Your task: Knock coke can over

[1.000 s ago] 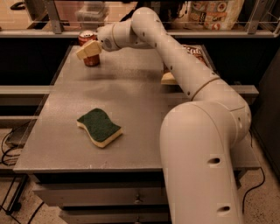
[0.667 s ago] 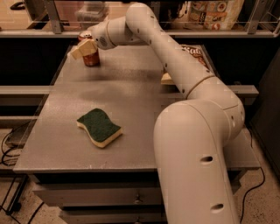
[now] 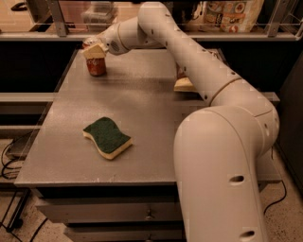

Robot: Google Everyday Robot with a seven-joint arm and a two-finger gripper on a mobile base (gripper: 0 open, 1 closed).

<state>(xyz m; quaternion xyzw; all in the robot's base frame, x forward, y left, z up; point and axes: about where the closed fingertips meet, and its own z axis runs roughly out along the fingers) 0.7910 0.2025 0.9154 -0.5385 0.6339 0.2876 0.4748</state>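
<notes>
The coke can (image 3: 96, 66) is a small red can. It stands upright near the far left corner of the grey table (image 3: 142, 104). My gripper (image 3: 94, 50) is at the end of the white arm, which reaches across from the right. It sits against the can's top and hides part of it. The can's red body shows below the gripper.
A green and yellow sponge (image 3: 107, 137) lies on the table's front left. A brown and tan bag (image 3: 217, 54) lies at the far right, mostly hidden behind my arm. A railing and shelf with packages (image 3: 232, 14) run behind the table.
My gripper has shifted slightly, from in front of the can's body to its top. The can's body now shows below the gripper, and the can still stands upright.
</notes>
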